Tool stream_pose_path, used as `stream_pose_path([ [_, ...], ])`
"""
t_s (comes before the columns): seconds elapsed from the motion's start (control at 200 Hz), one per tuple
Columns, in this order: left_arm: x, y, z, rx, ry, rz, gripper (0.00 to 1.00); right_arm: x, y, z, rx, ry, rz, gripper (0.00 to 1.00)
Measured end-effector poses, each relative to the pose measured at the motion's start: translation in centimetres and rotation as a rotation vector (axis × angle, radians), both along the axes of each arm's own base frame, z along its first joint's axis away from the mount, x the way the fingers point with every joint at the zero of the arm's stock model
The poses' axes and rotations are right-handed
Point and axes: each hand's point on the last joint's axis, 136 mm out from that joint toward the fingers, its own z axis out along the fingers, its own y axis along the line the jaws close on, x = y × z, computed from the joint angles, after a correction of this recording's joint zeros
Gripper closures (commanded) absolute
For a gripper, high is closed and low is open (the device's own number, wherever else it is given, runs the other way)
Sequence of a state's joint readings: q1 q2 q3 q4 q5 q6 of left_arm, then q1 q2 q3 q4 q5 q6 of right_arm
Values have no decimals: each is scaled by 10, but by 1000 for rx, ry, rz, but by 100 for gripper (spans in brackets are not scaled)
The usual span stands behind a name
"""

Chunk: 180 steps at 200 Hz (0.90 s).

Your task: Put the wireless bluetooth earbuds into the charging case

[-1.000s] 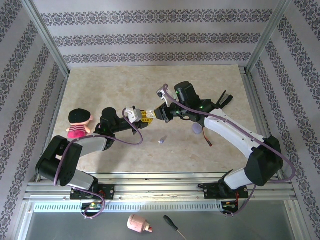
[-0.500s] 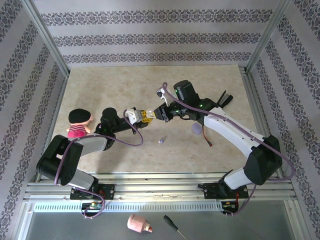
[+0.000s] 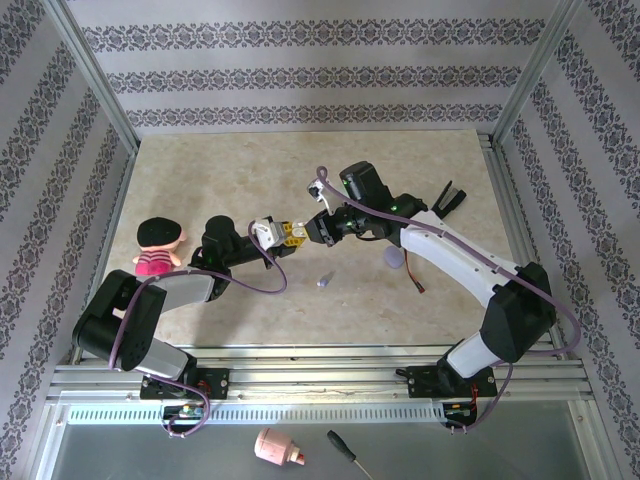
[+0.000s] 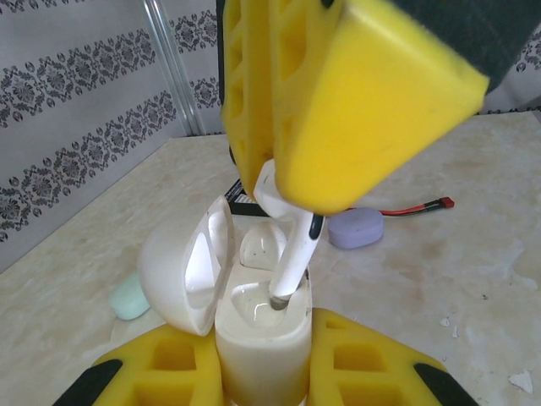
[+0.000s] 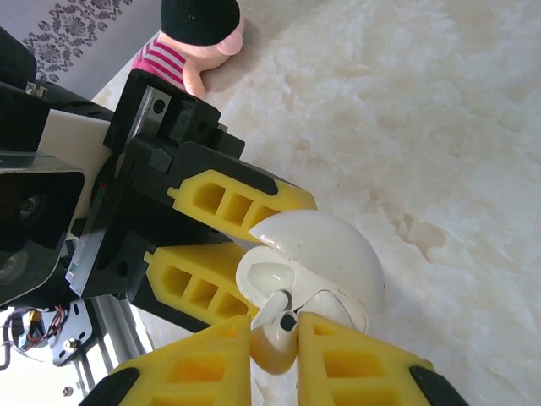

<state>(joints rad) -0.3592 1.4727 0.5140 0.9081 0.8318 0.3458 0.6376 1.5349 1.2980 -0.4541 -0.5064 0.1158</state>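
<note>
Left hand (image 4: pixel 264 372) clamps open case (image 4: pixel 254 342); right hand (image 5: pixel 275 359) pinches earbud (image 4: pixel 294 258), stem tip inside socket rim (image 4: pixel 241 292)

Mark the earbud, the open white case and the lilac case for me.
earbud (image 4: pixel 293 258), left wrist view, middle of its stem.
open white case (image 4: pixel 258 355), left wrist view, front wall of its base.
lilac case (image 4: pixel 355 229), left wrist view, its top surface.
</note>
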Motion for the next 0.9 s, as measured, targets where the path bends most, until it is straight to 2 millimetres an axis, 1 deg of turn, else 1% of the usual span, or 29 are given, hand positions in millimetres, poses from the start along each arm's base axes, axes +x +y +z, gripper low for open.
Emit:
stream_pose_path([
  [0.155,0,1,-3,14,-6,5,100,-2,-1,0,-25,1,6,84],
  [0.41,-1,2,-5,26,-3,7,100,0,4,-8,-52,19,14,84],
  [0.899,-3,4,-5,44,-15,14,100,-3,8,-9,-123,-1,39,84],
])
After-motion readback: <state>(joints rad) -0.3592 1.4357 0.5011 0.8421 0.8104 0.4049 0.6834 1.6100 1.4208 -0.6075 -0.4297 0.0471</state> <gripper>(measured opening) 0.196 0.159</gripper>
